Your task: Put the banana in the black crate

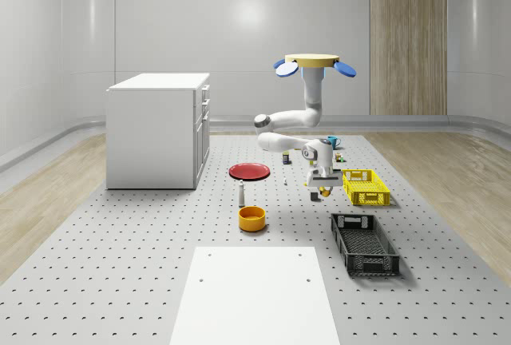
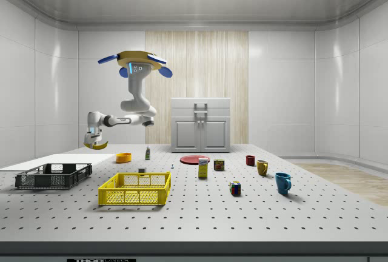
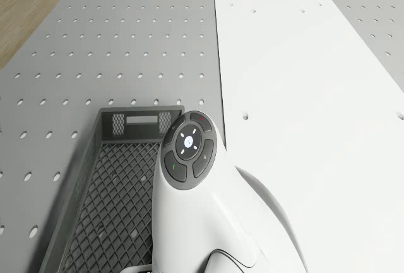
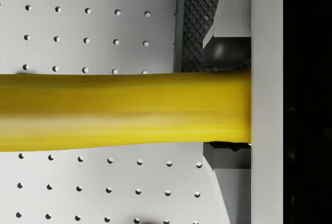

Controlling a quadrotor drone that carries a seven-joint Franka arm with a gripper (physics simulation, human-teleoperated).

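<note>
**Banana held aloft near the crate**

The drone point(image 1: 316, 63) hovered above the tabletop point(image 1: 144, 281). Its gripper point(image 1: 322, 192) clasped the banana point(image 4: 124, 110) in the air beside the black crate point(image 1: 365, 243); the arm point(image 3: 208, 216) hid part of that crate in the drone view.

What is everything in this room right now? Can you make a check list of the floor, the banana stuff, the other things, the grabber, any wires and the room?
Surface: grey perforated platform with a white panel on it.
Job's things: banana held in the air, near the black crate but not in it; the crate looks empty.
Clutter: yellow crate, red plate, orange bowl, small bottle, blue mug, more mugs, cans and a cube.
Gripper: gripper shut on the banana, below the hovering drone.
Cables: nothing seen.
Surroundings: white cabinet, pale walls, wood floor around the platform.
</note>
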